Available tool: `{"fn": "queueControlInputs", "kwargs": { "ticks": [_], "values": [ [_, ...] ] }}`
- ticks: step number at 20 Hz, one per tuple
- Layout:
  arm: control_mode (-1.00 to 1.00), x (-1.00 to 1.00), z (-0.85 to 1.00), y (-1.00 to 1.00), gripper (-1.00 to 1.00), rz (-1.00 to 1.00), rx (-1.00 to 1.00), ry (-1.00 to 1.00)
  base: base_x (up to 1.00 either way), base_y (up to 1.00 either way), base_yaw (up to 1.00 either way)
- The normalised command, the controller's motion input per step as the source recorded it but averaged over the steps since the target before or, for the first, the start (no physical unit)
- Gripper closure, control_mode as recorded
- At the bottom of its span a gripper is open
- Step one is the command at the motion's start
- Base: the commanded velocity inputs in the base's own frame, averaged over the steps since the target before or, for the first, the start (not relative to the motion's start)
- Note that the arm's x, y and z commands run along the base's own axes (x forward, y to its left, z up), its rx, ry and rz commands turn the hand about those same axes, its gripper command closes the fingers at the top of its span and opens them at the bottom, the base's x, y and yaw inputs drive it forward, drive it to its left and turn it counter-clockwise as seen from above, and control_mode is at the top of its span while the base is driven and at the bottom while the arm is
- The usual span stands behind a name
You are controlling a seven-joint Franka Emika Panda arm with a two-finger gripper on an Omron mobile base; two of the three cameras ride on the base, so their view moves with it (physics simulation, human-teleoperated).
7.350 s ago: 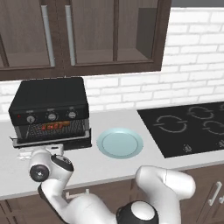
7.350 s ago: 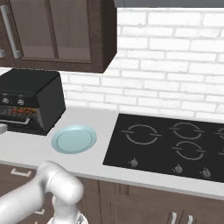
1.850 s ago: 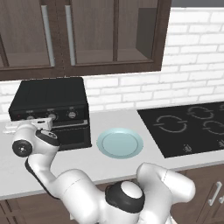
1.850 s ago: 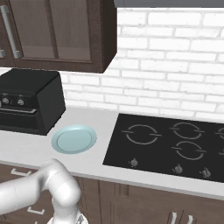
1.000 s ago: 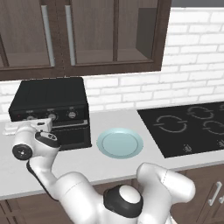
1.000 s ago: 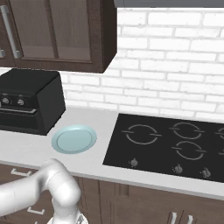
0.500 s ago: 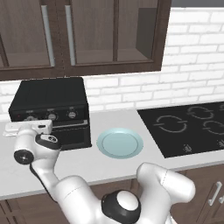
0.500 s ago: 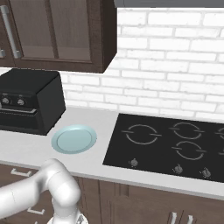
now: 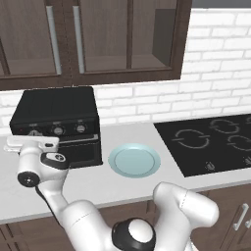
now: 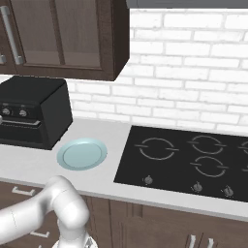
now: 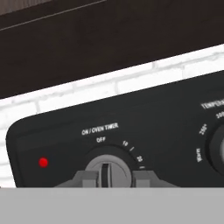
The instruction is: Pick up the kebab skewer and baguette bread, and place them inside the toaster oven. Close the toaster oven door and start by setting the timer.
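A: Listing status: toaster oven door (image 9: pixel 81 152) shut; pale blue plate (image 9: pixel 134 160) bare.

B: Timer knob (image 11: pixel 107 168)?

A: Between the gripper (image 11: pixel 114 178) fingers, which straddle it, apparently clamped. Pointer near OFF; turning it remains, I judge.

Toaster oven door (image 9: pixel 78 153) now shut; was hanging open with food inside some seconds ago. Gripper (image 11: pixel 114 178) raised from below the open door up to the left knob (image 11: pixel 107 168) near the left edge of the toaster oven (image 9: pixel 56 113). Since the last second, shifted only slightly closer, fingertips (image 11: pixel 85 179) on both sides of the knob.
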Motion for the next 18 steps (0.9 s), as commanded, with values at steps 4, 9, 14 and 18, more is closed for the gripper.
{"fn": "queueControlInputs", "kwargs": {
  "ticks": [4, 9, 14, 18],
  "values": [
    [-1.00, 0.00, -0.03, 0.00, 1.00, 0.00, 0.16, -0.04, 0.00, 0.00, 0.00],
    [-1.00, 0.00, -0.09, 0.00, 1.00, 0.00, 0.17, -0.05, 0.00, 0.00, 0.00],
    [-1.00, 0.00, -0.13, 0.00, 1.00, 0.00, 0.19, -0.05, 0.00, 0.00, 0.00],
    [-1.00, 0.00, -0.15, 0.00, 1.00, 0.00, 0.20, -0.06, 0.00, 0.00, 0.00]
  ]
}}
